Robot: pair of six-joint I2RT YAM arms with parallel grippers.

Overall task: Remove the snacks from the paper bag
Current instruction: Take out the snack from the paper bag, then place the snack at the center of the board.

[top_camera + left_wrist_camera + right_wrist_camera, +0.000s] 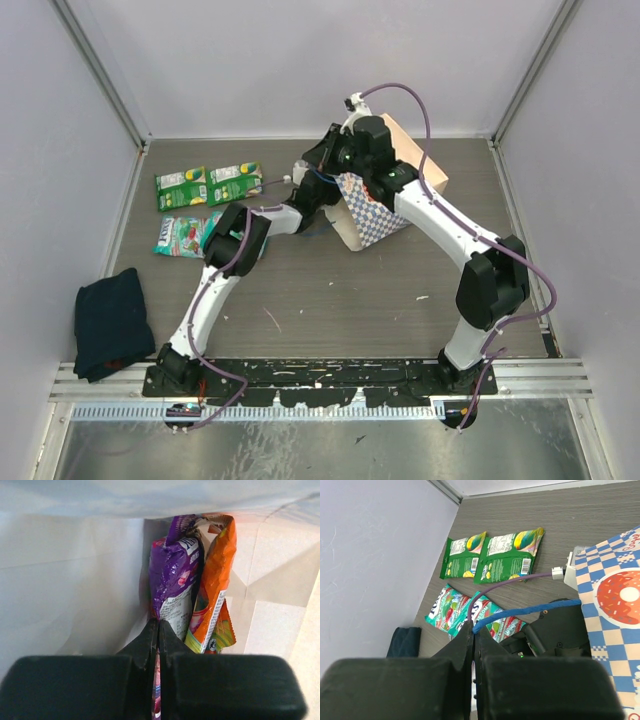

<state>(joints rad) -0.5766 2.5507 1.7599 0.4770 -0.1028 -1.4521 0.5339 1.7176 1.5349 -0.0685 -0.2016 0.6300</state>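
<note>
We log left gripper (159,630) pinched on purple packet (172,575), orange packet (215,580) alongside, visible only from left wrist, right gripper (473,629) clamping blue cord (530,610), green packets (507,555) outside paper bag (370,215)

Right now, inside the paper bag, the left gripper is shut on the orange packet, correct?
No: the left gripper is shut on the purple packet; the orange packet stands beside it in the paper bag, per the left wrist view.

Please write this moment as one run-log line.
left pincer: shut on purple packet inside paper bag | right pincer: shut on blue cord handle | orange packet: in bag | on table: green packets, teal packets
</note>
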